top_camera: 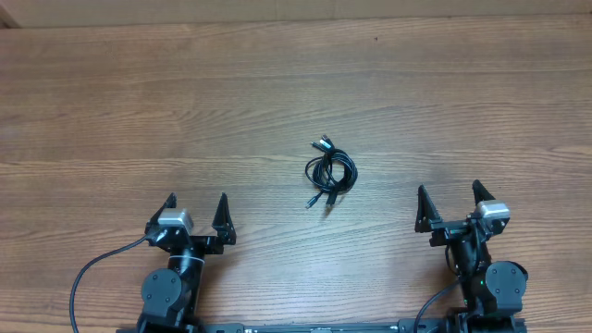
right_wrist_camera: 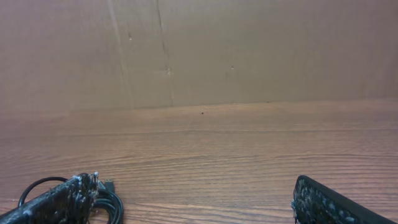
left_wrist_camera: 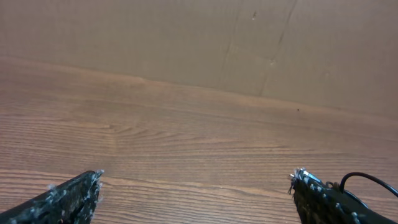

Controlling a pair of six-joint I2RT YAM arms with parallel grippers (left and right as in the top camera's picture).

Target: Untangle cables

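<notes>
The cables lie as a small tangled black coil on the wooden table, near its middle, with silver-tipped plug ends sticking out at the top and bottom left. My left gripper stands open at the near left, well left of the coil. My right gripper stands open at the near right. In the left wrist view a loop of the cables shows behind the right finger. In the right wrist view the cables curl beside the left finger. Nothing sits between either pair of fingers.
A brown cardboard wall rises along the table's far edge. Thicker black wires run from the arm bases at the near edge.
</notes>
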